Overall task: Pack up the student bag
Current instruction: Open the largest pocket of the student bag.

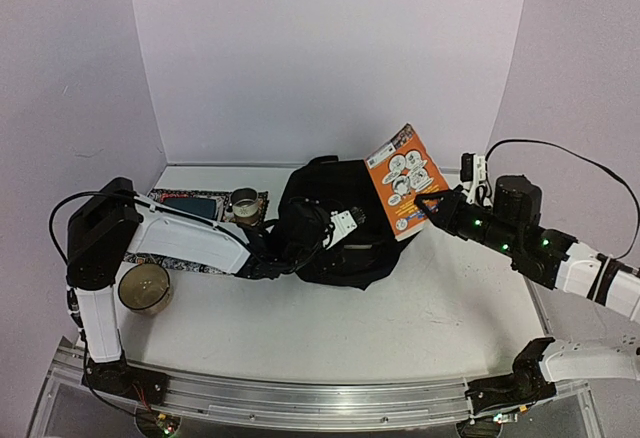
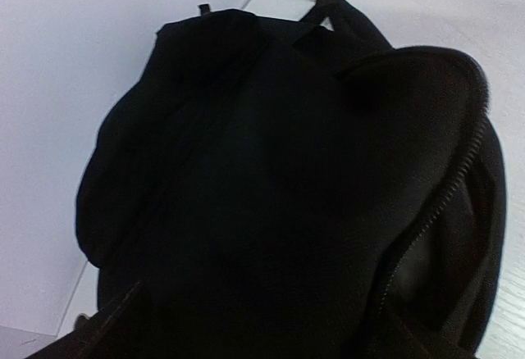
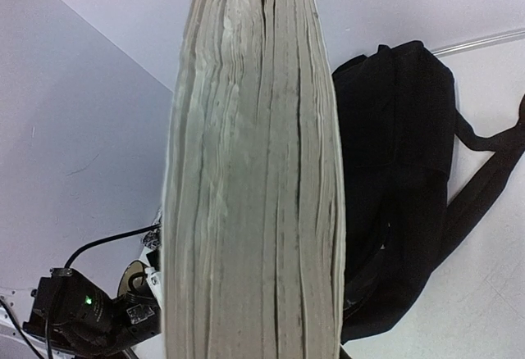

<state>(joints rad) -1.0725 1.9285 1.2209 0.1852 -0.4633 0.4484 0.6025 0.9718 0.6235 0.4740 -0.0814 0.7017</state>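
Right fingers (image 1: 428,204) around orange book (image 1: 403,178) above white table (image 1: 400,308), lilac walls (image 1: 330,48)

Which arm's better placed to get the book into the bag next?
Right. The right gripper holds the book, raised just right of the bag. The left gripper is open, low against the bag, with no book. At best it could steady the fabric.

The overhead camera looks down from the near edge across the whole table (image 1: 400,328). Both wrist cameras sit close (left nearest), facing the backpack (image 1: 370,258), seen in all views.
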